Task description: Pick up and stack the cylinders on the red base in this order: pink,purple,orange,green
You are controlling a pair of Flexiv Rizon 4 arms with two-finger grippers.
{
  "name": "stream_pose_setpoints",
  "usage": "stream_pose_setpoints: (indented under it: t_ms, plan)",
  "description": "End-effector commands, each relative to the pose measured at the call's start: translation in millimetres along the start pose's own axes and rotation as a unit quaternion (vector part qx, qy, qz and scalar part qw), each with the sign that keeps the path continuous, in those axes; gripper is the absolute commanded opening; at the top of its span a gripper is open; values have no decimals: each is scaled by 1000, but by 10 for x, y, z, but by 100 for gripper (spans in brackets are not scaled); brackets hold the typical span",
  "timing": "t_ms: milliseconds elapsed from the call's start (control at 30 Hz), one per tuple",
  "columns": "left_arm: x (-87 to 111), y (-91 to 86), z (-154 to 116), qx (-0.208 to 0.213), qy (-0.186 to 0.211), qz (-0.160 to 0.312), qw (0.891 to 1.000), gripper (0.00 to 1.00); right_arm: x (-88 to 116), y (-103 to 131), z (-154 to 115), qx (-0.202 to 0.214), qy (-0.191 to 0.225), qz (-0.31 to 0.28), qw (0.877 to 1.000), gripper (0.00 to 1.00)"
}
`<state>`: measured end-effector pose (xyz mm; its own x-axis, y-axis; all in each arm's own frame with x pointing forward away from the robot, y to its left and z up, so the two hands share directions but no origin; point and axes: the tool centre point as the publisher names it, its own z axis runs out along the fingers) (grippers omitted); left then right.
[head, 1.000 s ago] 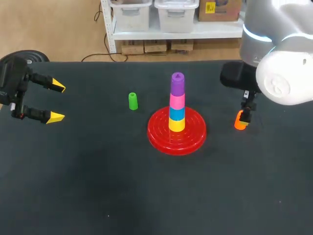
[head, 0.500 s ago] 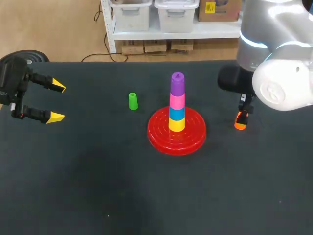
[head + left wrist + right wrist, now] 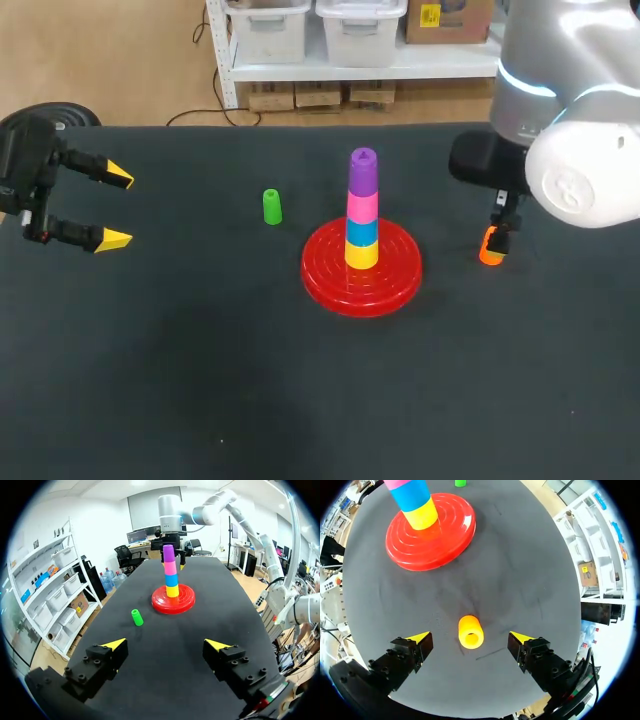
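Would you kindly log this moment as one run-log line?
base: purple topmost | right tool: open, astride orange | left tool: open, off to side | green: on table

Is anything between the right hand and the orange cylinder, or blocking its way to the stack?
Nothing visible. The orange cylinder sits between the open fingers of the right hand, untouched; only bare table separates it from the stack.

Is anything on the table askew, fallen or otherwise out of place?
Nothing stands out. The stack stands straight on the red base. The orange cylinder sits untouched between the open fingers of the right gripper, and the green cylinder sits apart, both not yet stacked.
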<state>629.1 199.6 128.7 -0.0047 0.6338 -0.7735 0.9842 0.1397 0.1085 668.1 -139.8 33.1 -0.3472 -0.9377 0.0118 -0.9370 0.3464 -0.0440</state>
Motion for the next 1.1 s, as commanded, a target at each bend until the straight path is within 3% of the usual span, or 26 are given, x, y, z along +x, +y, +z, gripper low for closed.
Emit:
stream_pose_setpoints:
  t_ms: [33,267,633,1100]
  plan:
    - [9,-11,1,-2,-1,1,1000,100,9,7,-1,1,-1,0,1000,100]
    - [9,-11,1,-2,-1,1,1000,100,-29,-24,26,-1,-4,9,1000,100]
    - [9,-11,1,-2,-1,1,1000,100,110,-123,-15,15,-18,48,999,100]
    - [9,-11,1,-2,-1,1,1000,100,-51,-112,223,-13,5,23,1000,100]
